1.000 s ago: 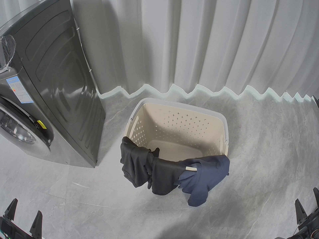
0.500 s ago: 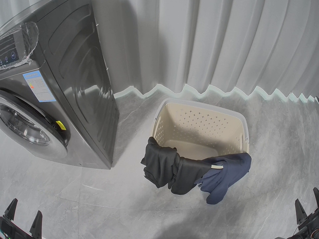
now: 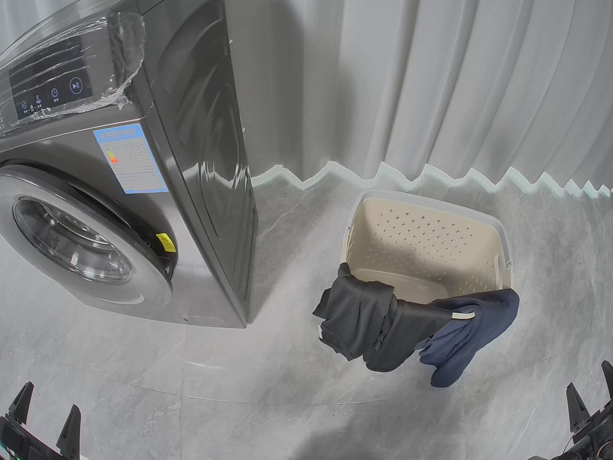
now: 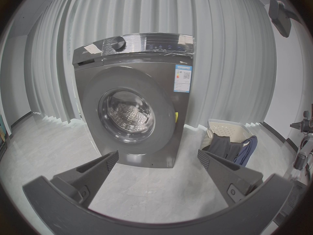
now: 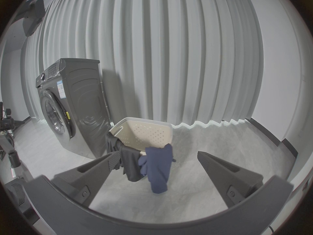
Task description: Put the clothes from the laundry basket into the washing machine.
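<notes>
While clothes (image 3: 377,327) hang over the laundry basket (image 3: 434,202) rim near the washing machine (image 3: 191,161), left gripper (image 4: 157,155) and right gripper (image 5: 158,155) sit wide open, empty.

I count one dark grey front-loading washing machine (image 3: 128,180) at the left of the head view, with one round glass door (image 3: 73,241), one blue label (image 3: 131,159) and one small yellow sticker (image 3: 165,243). There is one cream perforated plastic laundry basket (image 3: 434,237) at centre right. Two garments hang on its rim: one charcoal (image 3: 361,317), one navy blue (image 3: 469,333). I cannot tell whether the charcoal cloth is a single piece. Two grippers sit in the bottom corners, left (image 3: 46,413) and right (image 3: 590,394), each with two fingers spread apart.
</notes>
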Robot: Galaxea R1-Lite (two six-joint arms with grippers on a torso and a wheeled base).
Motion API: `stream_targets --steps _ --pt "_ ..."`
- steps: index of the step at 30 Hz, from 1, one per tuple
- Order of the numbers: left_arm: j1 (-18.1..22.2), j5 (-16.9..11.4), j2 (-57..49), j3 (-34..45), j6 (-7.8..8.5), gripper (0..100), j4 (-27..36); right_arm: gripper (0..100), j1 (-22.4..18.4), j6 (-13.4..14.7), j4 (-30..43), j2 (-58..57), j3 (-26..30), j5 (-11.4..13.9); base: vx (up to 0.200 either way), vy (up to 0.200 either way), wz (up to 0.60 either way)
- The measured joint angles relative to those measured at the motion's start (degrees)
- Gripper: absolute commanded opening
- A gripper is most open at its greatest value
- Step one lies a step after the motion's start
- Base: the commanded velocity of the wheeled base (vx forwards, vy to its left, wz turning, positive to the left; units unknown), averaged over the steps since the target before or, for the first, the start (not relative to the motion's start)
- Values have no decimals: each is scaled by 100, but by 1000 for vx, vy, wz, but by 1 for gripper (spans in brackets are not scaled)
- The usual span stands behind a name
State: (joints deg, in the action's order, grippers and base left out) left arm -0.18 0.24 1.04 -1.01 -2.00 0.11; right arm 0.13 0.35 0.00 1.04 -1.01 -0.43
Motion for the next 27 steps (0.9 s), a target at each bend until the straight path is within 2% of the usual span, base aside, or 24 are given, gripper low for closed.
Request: stream_targets --steps 14,27 --pt "2 -2 0 0 0 100 -4 100 0 -2 2 0 0 -4 0 200 0" --pt "0 -2 0 0 9 100 -1 100 7 -2 2 0 0 -4 0 0 0"
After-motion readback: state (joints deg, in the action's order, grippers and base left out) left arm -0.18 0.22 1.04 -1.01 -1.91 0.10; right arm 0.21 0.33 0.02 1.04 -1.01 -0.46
